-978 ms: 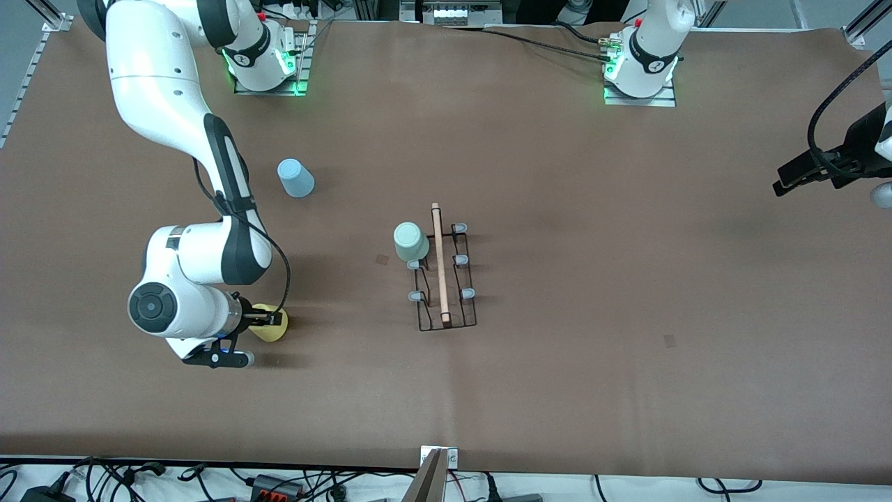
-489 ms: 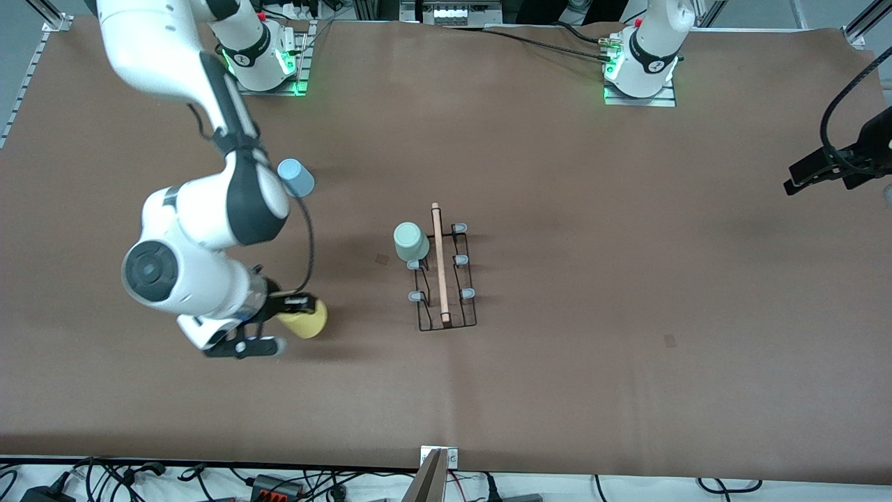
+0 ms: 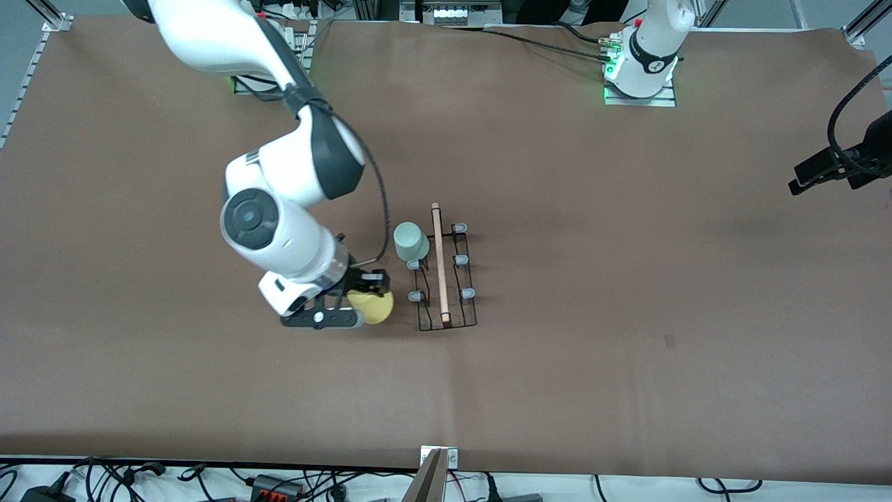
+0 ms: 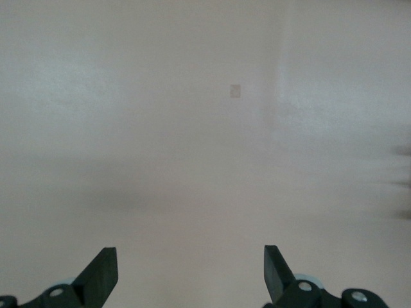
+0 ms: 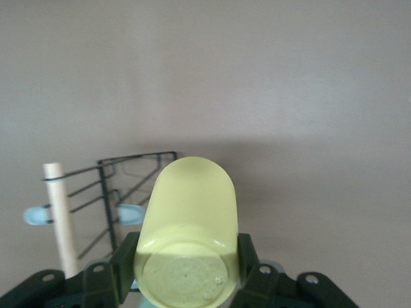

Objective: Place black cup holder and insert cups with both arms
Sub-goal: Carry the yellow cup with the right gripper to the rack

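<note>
Along the table's near edge I see a tangle of black cables (image 3: 139, 477) on a white strip. Above that lies the brown table cover (image 3: 627, 390), broad and plain, with a small darker patch (image 3: 670, 341) on it. My right gripper (image 3: 366, 296) hangs over the cover just beside the black cup holder (image 3: 446, 275), its fingers (image 5: 125, 266) pinching the yellow cup (image 3: 373, 307), which lies tilted in my grasp with its base toward my wrist camera. The holder stands mid-table, its pale wooden rod (image 3: 440, 261) on top. The mint green cup (image 3: 410, 241) sits upside down on one of its pegs, on the side toward my right arm's end. My left gripper (image 4: 189, 273), fingers spread and holding nothing, waits over bare cover at the left arm's end. Farthest off are my two bases, green-lit, and the metal frame rails.
</note>
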Available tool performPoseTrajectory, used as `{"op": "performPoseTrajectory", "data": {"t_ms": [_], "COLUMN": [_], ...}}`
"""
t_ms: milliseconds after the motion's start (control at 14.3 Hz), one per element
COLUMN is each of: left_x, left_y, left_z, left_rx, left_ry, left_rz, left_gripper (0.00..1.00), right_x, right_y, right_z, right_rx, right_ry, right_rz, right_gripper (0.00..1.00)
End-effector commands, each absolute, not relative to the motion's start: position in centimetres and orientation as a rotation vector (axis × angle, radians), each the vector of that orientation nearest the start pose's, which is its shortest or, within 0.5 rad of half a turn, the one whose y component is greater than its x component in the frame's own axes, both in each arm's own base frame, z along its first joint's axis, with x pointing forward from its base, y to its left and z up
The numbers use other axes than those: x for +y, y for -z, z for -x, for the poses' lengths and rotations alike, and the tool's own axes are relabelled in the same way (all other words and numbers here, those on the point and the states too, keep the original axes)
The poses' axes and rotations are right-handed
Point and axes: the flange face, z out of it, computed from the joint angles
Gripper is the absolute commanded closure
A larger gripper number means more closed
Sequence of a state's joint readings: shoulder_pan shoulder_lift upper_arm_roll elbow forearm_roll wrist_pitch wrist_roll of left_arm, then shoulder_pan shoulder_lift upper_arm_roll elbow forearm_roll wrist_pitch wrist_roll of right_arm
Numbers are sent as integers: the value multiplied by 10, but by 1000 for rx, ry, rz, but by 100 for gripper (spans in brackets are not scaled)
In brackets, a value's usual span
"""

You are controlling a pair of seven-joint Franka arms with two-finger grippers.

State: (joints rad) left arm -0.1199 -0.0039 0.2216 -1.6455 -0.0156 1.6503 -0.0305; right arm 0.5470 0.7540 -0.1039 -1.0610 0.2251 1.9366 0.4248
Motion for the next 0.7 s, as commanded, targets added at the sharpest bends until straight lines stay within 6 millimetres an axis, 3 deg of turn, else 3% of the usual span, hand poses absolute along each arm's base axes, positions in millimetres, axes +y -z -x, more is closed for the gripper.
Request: {"op": "performPoseTrajectory", "data": {"t_ms": [0,419,629], "left_x": [60,54,56], "left_y": [-600,-601,-602], "left_z": [-560,-561,-561], "left_rx": [-191,-171,-176], "left_ry": [11,12,17], "left_rz": [3168,3169,3168], "left_gripper": [0,0,0], "right_x": [383,417,418], "right_y": [-403,-383,-377], "right_z": [-674,-656,-656], "right_rx": [41,11,15], "right_ry": [132,107,105], "right_rz": [2933,2949,2951], "right_gripper": [75,75,75]}}
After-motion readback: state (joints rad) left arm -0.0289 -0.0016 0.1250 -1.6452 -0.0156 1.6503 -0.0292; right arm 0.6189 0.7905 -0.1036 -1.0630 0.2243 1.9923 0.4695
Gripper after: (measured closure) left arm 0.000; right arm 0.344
